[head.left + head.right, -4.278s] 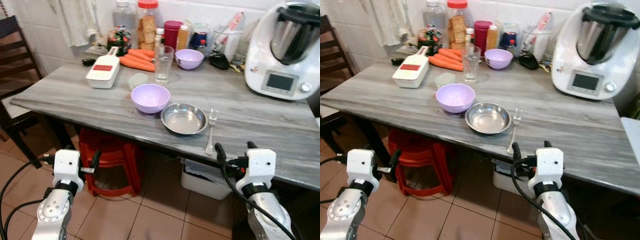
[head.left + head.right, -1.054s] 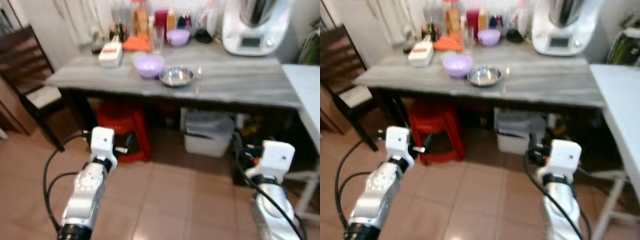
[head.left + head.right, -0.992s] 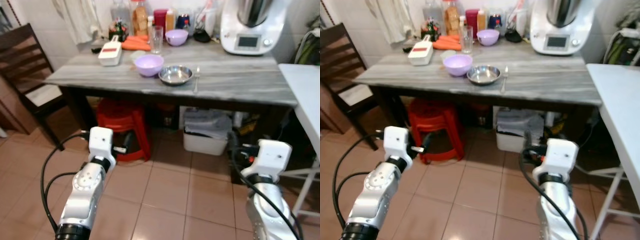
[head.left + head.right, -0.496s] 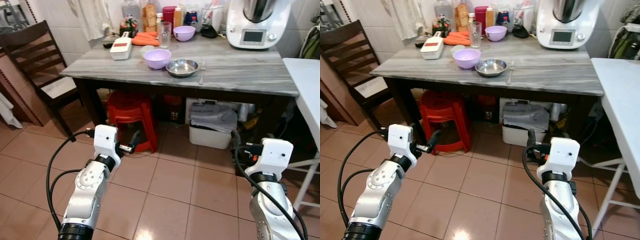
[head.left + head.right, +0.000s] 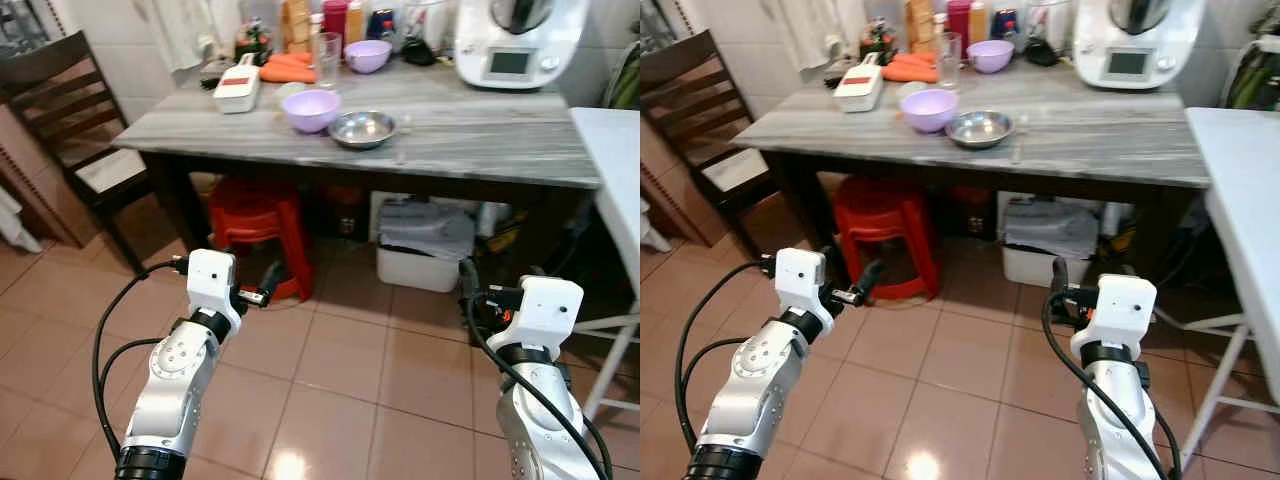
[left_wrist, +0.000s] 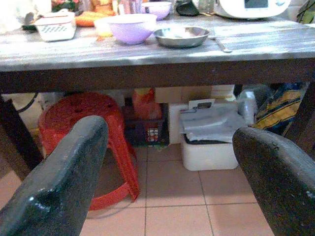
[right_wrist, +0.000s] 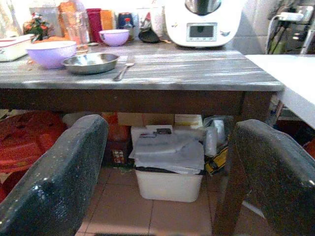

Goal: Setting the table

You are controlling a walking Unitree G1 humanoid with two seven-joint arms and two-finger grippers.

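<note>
Left eye view shows me standing on the tiled floor, well apart from the grey table. My left gripper is low in front of me, above the tiles, and my right gripper is at the same height on the other side. Both hold nothing. In the left wrist view my two fingers stand wide apart with free space between them, and in the right wrist view the fingers are spread in the same way.

On the table, near its front edge, the steel plate lies flat. The large purple bowl is just beside it on its left, and the fork lies just beside it on its right. Further back stand a clear glass, a small purple bowl, some carrots and a white box with a red label. A white kitchen machine stands at the back right corner.

Under the table I see a red stool and a white bin. A dark wooden chair stands at the left end of the table.
</note>
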